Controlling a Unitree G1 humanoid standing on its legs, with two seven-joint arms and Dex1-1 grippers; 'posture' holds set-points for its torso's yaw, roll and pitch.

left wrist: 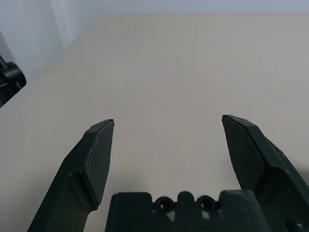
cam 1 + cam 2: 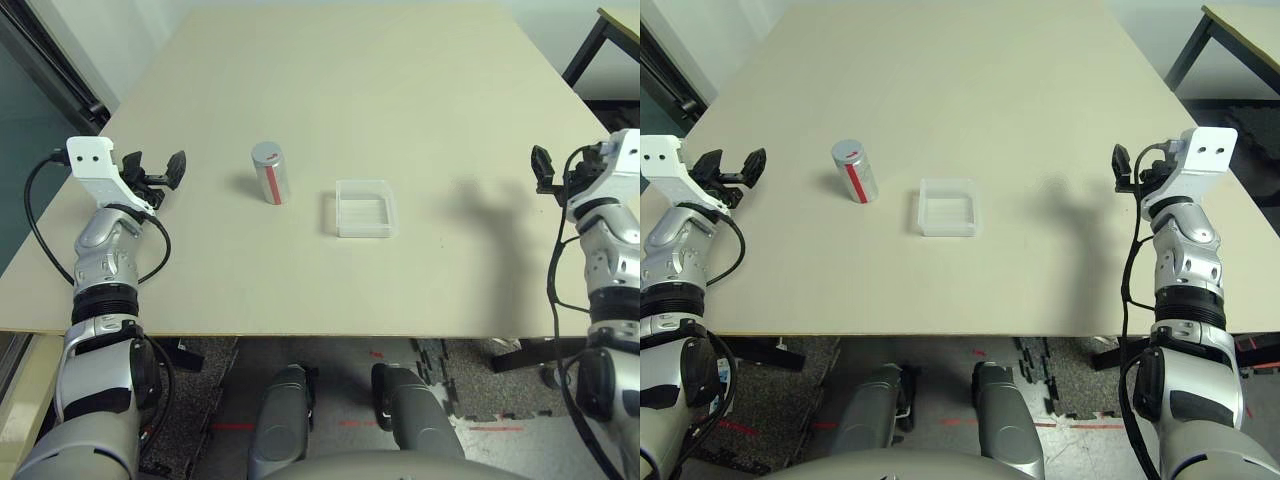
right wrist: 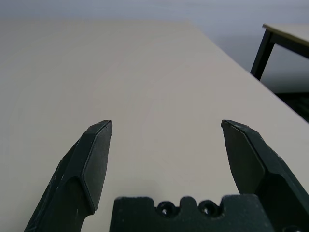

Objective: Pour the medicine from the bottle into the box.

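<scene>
Waiting to start: nothing grasped, nothing poured.
Standing upright left of centre, bottle [image 2: 270, 171] just beside empty box [image 2: 365, 208]; left gripper [image 2: 163, 170] and right gripper [image 2: 541, 169] spread wide at frame edges, well apart from both.

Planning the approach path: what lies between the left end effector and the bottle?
Nothing: the left eye view shows bare beige table between the open left end effector and the small silver-grey cylindrical bottle.
</scene>
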